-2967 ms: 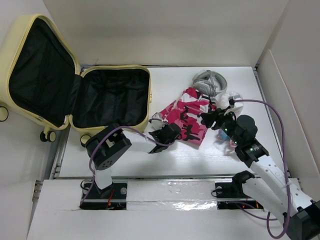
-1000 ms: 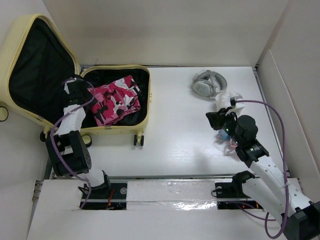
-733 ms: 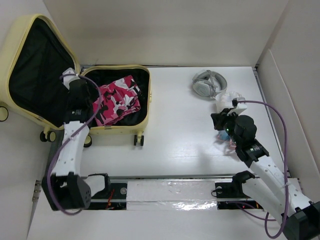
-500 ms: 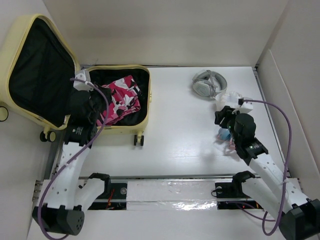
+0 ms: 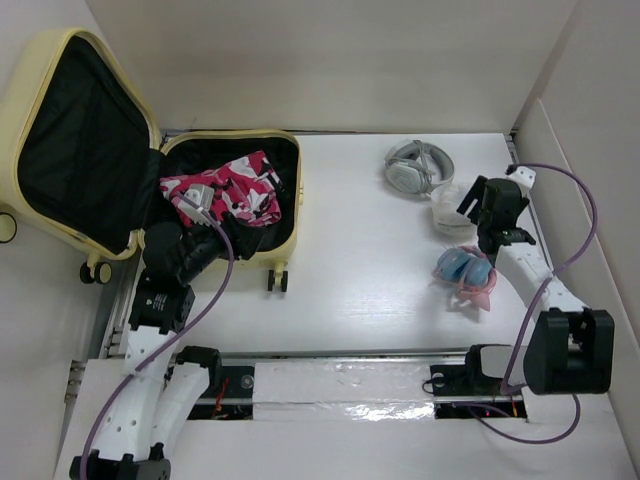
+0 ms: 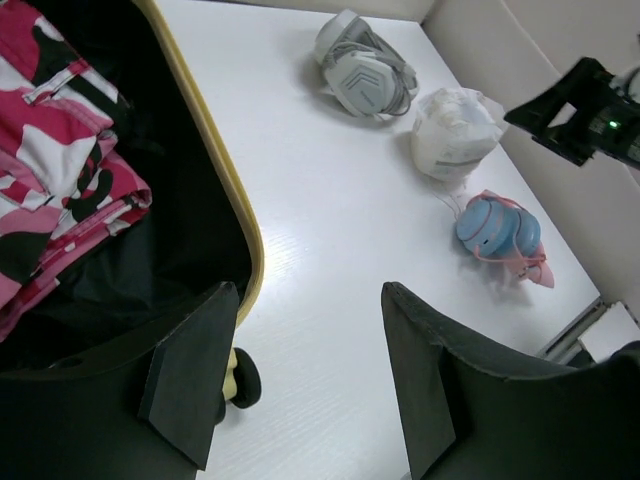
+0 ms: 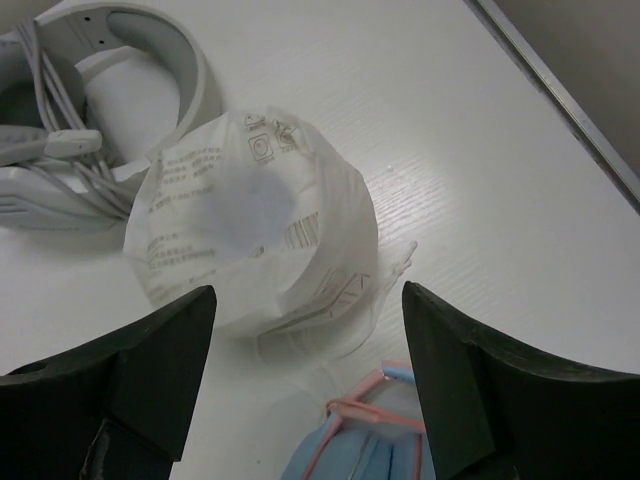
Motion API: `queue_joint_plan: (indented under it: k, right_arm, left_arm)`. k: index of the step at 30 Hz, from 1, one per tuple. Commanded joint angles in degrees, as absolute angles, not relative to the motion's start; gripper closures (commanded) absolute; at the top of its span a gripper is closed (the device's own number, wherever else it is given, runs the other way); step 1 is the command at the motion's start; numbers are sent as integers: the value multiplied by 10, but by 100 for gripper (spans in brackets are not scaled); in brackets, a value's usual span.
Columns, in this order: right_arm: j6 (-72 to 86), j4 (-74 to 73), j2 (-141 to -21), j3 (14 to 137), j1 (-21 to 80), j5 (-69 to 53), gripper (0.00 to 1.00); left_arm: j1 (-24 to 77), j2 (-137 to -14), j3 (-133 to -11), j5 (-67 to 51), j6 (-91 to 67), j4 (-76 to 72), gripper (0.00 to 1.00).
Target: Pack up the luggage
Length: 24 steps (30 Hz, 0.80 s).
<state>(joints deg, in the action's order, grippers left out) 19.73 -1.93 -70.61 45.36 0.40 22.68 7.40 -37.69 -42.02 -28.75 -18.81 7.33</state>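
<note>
From above: pale-yellow luggage (image 5: pixel 297 190) lying open at the far-left corner of the table (image 5: pixel 350 250), lid leaning back to the left, black lining showing. In the lower half, a pink camouflage garment (image 5: pixel 225 192). Left end effector (image 5: pixel 240 225) over the near side of that half, close to the garment; its spread hard to read from here. On the right side, a grey headset (image 5: pixel 415 165), a white wrapped bundle (image 5: pixel 445 210) just beside it, and a blue-and-pink item (image 5: pixel 465 270) nearer the bases. Right end effector (image 5: pixel 470 205) poised at the bundle.

From the left wrist: left end effector (image 6: pixel 308 300) parted to a middling gap, holding nothing. Below it, the luggage's yellow rim (image 6: pixel 215 170), the garment (image 6: pixel 50 180) on the black lining at left, one wheel (image 6: pixel 240 378) under the rim. Farther off across the table, the headset (image 6: pixel 360 70), the bundle (image 6: pixel 455 135) and the blue-and-pink item (image 6: pixel 495 228).

From the right wrist: right end effector (image 7: pixel 308 300) spread wide and empty, above the white bundle (image 7: pixel 250 230), one finger to each side. Headset (image 7: pixel 90 70) at upper left, just beside the bundle. Blue-and-pink item (image 7: pixel 370 450) at the bottom edge.
</note>
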Motion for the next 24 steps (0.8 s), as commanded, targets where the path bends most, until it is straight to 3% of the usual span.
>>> queue_joint_plan:
  k: [1,9,14,20,24]
  right_arm:
    - [207,19,-759,500,-27,197,21]
    - [245,60,-873,533,-79,105,40]
    - [272,105,-898,517,-109,34,100]
    - [284,159,-710,430,-82,93,100]
    - [253,132,-607,442,-9,93,100]
  left_arm:
    - [81,-358,-425,-327,-167,43,43]
    - [134,-359,-443,-265,-148,87,43]
    - [146,-358,-447,-250,-146,93,43]
    - [151,-360,-457,-218,-148,105,43]
    - [151,-359,-463,-193,-155,119,43]
